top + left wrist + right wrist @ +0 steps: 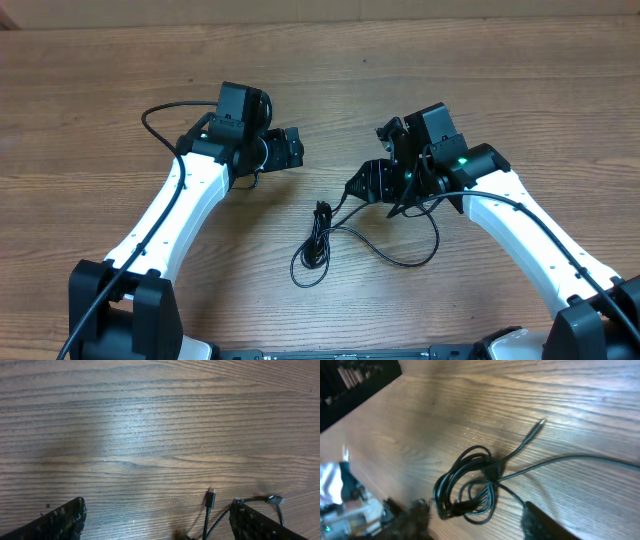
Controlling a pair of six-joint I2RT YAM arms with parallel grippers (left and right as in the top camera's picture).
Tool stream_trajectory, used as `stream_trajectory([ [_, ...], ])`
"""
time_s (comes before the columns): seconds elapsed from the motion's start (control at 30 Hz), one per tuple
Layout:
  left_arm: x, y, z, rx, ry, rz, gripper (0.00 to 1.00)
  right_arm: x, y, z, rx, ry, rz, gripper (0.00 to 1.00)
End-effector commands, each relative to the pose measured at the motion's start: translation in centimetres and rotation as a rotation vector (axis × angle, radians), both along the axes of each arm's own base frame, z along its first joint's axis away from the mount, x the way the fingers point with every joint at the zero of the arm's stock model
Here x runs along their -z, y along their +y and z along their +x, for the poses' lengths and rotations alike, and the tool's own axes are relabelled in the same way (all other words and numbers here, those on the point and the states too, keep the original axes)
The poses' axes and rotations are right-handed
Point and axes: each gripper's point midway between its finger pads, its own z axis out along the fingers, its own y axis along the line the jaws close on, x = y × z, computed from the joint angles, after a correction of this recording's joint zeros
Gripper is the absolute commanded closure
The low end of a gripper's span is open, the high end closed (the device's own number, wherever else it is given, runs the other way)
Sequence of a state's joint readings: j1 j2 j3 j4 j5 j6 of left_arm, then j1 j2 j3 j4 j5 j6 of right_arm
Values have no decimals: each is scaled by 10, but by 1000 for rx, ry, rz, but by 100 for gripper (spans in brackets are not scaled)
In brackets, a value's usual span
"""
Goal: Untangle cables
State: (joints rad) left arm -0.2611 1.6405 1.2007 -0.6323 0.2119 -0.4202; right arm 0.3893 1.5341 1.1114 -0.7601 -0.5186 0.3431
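Both arms reach in over the wooden table (500, 60) and face each other across its middle. The left gripper (296, 148) is spread wide, with bare wood and a black cable's plug end in view between its fingers (60, 521). The right gripper (362, 186) has its jaws parted and clamps nothing. One strand runs up to its right finger, but contact cannot be told.

The cables (318, 240) lie on the table toward the front edge, about midway between the left and right edges. They are bunched into a tight coil, and a loose loop (405, 258) trails toward the right arm.

The right wrist view shows the coil's strands crossing and a straight plug end (536, 427) jutting out. Only the left wrist view shows a second connector (276, 500) beside that gripper's right finger.
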Motion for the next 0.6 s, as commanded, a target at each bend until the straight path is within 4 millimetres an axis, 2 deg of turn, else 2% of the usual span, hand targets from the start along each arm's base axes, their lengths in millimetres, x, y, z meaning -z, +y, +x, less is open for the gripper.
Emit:
stream_trajectory([
  [0.0, 7, 2, -5, -9, 30, 9, 8, 6, -5, 4, 37, 3, -38, 33],
  [0.07, 9, -1, -12, 37, 47, 4, 7, 6, -5, 4, 37, 6, -40, 29],
  [0.13, 6, -13, -19, 168, 33, -23, 5, 8, -9, 4, 49, 15, -52, 11],
  [0.2, -1, -22, -26, 264, 13, -51, 0, 9, -19, 4, 97, 43, -77, 2],
  [0.33, -22, -22, -35, 310, -33, -53, 0, 1, -46, 5, 187, 62, -123, 0],
  [0.57, -79, -22, -64, 339, -151, -63, 0, -50, -74, -5, 271, -39, -82, 0],
])
